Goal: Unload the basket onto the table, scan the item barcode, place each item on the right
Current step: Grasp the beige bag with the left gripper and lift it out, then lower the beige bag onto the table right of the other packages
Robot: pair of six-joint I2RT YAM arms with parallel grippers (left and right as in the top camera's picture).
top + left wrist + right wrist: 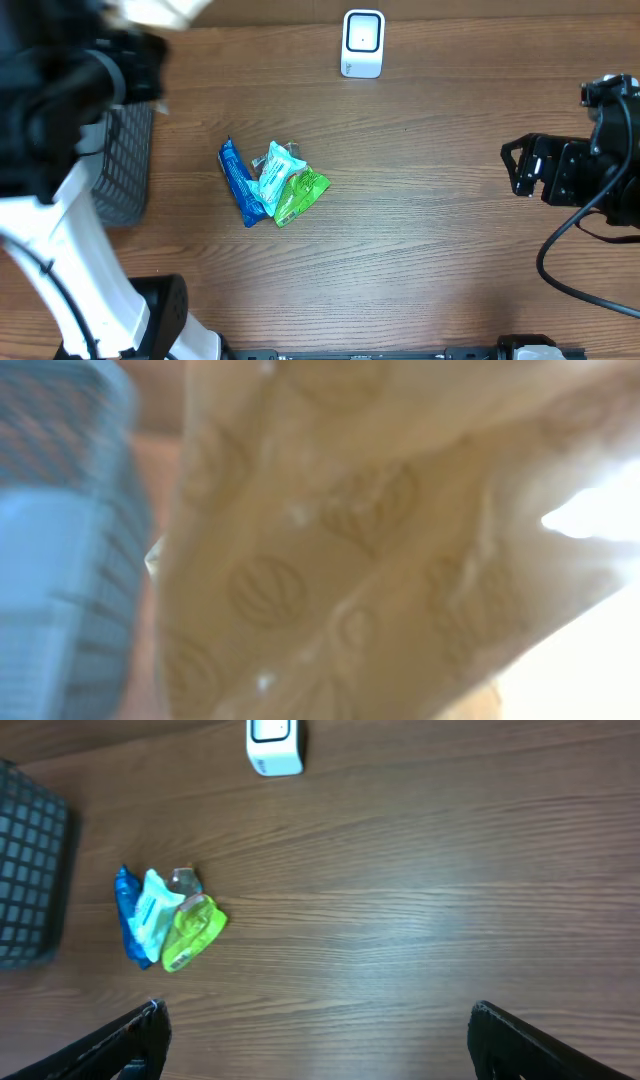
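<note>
Far left: the left gripper (138,38) is riding high, close to the overhead camera and blurred there. It's holding a tan packet (330,550) up off the table (430,250). That's the item. In the wrist view the packet is filling nearly the whole frame, out of focus, with a round printed pattern repeating on it. The fingers aren't showing behind it, but the jaws are looking clamped on the packet. In the overhead view its pale edge is poking out at the top left corner.

The mesh basket (125,165) is sitting below the left arm at the table's left side. It's showing blue along the left edge of the left wrist view, just beside the packet.

Centre: four packets are lying bunched together and touching. The blue packet (238,183) is on the left, the teal-and-white packet (275,168) is in the middle with a clear one partly under it, and the green packet (298,195) is on the right, partly overlapping the teal one.

Up and right of the pile, well apart from it, the white scanner (362,43) is standing at the far edge of the table. It's well apart from the tan packet too.

Far right: the right gripper (512,168) is hanging over bare wood, its jaws spread wide and gripping nothing. Both fingertips (150,1025) are showing at the bottom corners of its wrist view.
</note>
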